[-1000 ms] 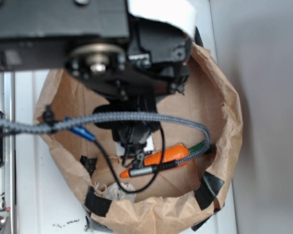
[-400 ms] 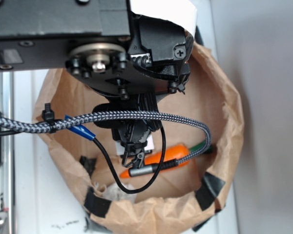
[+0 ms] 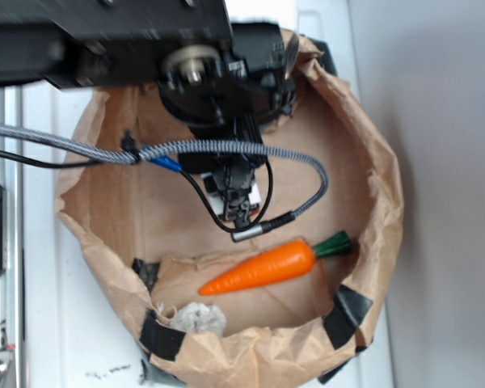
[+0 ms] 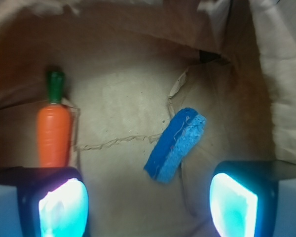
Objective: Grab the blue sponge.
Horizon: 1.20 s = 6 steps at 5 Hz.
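Note:
The blue sponge (image 4: 175,143) lies tilted on the brown paper floor of the bag, just ahead of my jaws and right of centre in the wrist view. My gripper (image 4: 148,206) is open, with nothing between its two glowing fingertips. The sponge sits apart from both pads. In the exterior view the arm hides the sponge, and my gripper (image 3: 236,202) hangs inside the bag above its middle.
An orange carrot (image 4: 54,132) with a green top lies at the left in the wrist view, and the carrot (image 3: 263,268) shows near the front wall outside. The paper bag's crumpled walls (image 3: 380,202) ring everything. A grey crumpled wad (image 3: 196,318) sits at the front.
The arm has moved toward the back of the bag, away from the carrot, which is now fully uncovered. The cable has shifted back with it.

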Each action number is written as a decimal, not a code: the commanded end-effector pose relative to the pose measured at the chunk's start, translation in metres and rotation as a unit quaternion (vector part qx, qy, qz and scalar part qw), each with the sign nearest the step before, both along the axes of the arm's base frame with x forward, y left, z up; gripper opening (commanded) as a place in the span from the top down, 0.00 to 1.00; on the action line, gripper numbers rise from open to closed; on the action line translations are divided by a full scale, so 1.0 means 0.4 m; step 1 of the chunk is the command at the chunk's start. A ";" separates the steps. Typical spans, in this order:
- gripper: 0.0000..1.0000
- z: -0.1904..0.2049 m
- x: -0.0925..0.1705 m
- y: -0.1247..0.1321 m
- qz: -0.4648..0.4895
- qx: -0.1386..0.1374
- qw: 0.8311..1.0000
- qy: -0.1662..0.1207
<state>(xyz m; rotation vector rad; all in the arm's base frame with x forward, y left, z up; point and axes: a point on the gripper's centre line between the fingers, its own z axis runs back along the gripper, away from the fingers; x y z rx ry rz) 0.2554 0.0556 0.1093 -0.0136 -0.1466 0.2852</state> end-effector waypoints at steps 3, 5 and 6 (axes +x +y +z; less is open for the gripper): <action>0.00 -0.060 0.036 0.123 0.114 -0.018 0.993 0.002; 0.00 -0.093 -0.002 0.187 0.220 -0.085 0.972 0.007; 0.00 -0.127 -0.005 0.183 0.220 -0.102 0.970 -0.022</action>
